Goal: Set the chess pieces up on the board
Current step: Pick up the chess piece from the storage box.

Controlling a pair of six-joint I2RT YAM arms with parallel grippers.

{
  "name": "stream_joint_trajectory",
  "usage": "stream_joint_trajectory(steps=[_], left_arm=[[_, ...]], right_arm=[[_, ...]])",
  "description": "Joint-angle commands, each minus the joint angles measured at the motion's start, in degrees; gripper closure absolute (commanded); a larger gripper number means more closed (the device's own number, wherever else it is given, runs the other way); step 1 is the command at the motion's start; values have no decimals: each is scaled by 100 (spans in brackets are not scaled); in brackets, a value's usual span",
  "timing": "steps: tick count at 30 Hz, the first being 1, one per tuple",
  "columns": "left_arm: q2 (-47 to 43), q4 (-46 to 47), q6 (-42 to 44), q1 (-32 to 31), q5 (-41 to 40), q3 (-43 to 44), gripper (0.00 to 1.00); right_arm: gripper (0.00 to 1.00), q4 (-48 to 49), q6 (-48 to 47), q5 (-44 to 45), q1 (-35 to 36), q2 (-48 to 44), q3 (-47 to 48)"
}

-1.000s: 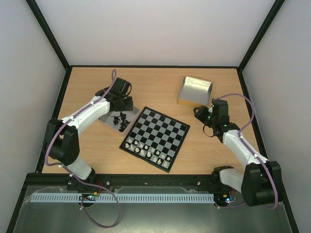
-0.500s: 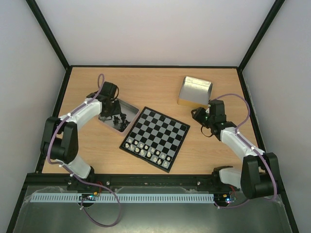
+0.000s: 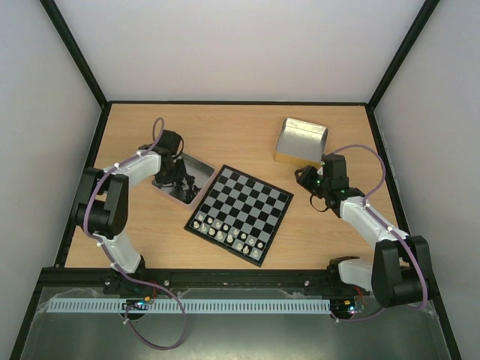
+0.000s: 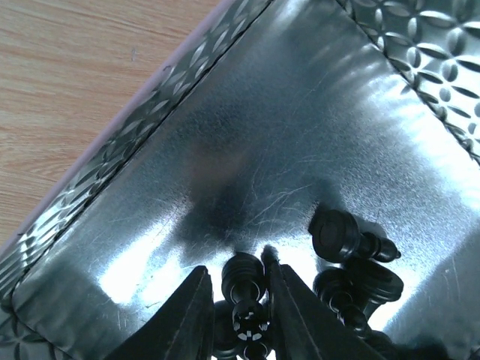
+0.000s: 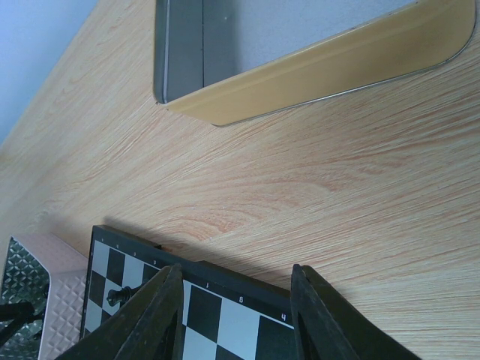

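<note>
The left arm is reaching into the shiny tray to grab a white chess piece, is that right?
Not quite: the piece is black, not white. In the left wrist view, the left end effector is down in the shiny tray with its fingers on either side of a black chess piece.

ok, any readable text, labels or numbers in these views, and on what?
"4": white digit on the chessboard rim, right wrist view.
A second rim digit beside it, perhaps "5": too blurred to be sure.
Other rim marks: too small to read.
Nothing else legible in any view.
</note>
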Motion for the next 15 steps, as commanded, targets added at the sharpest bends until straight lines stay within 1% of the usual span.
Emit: stream_joint_trajectory(steps=[1,8,11,15], left_arm=[[111,33,-22,4,40,-99,78],[163,46,20,3,-48,-178,91],[71,49,56,3,-12,-171,94],[-273,-12,114,-18,-3,-44,95]], right_arm=[[60,113,7,66,23,-51,61],[61,88,39,83,28,-182,19],[61,69,60,94,28,-259,19],[61,6,86,136,27,-344,80]])
